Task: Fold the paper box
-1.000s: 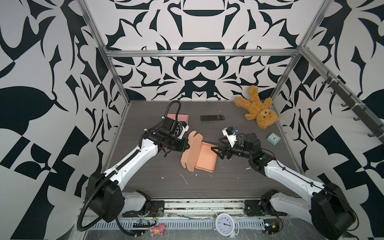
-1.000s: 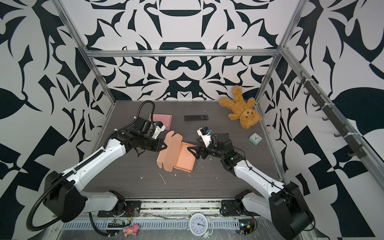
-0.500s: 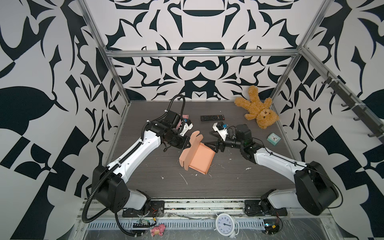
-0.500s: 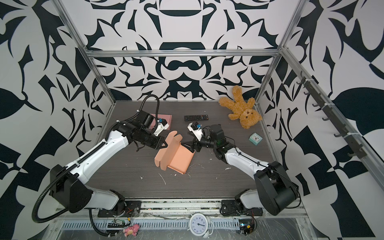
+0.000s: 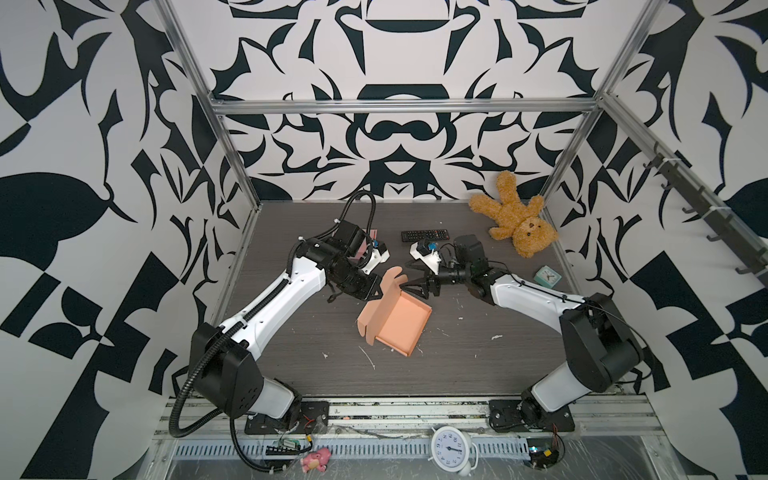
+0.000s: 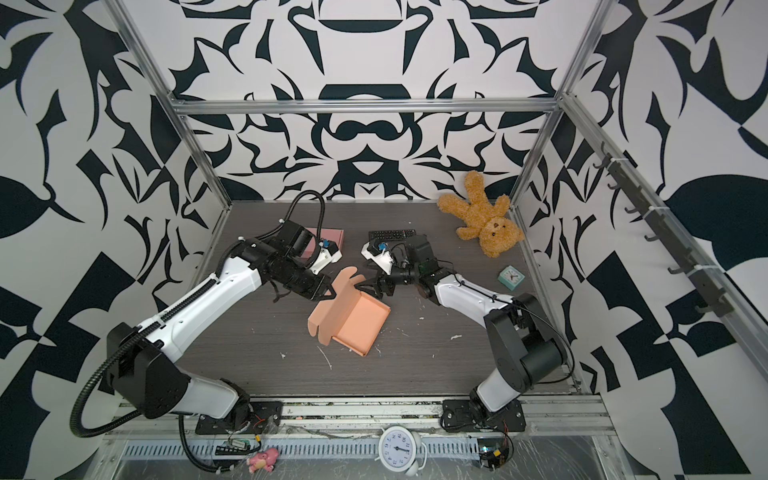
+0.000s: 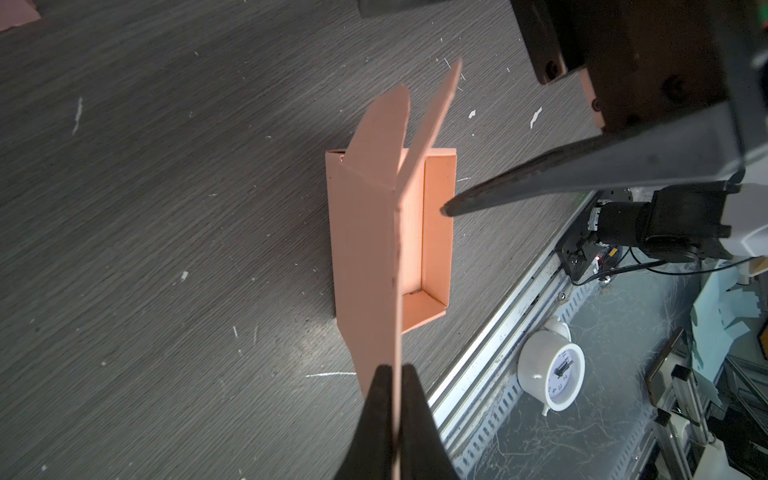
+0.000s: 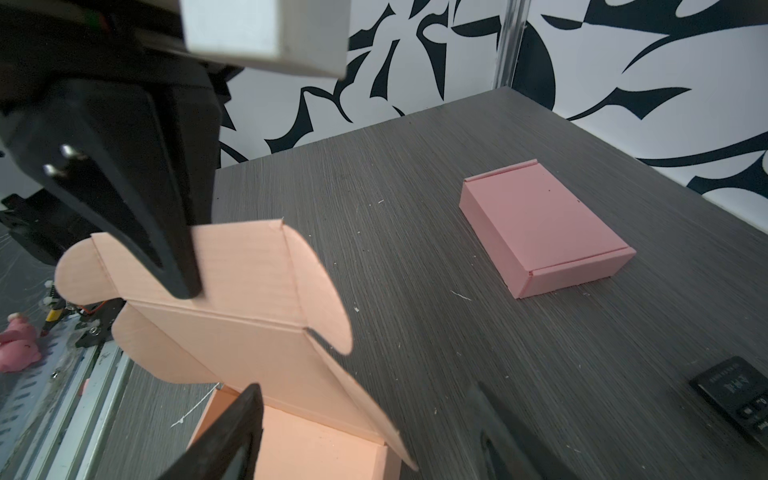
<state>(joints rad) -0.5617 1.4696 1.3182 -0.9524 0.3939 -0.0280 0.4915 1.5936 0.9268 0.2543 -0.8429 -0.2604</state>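
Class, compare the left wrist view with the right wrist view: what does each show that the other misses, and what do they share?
Only the left wrist view: the white clock, beyond the grey table. Only the right wrist view: the corner of a remote, a pink toy and the patterned wall. Both: a closed pink box, just its corner in the left view; the orange paper box on the table, its tray open, the left gripper shut on its raised lid, and the right gripper, open, close by.

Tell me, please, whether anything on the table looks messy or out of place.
Small white scraps litter the table around the paper box, and a stray teddy bear lies sprawled in the far right corner.
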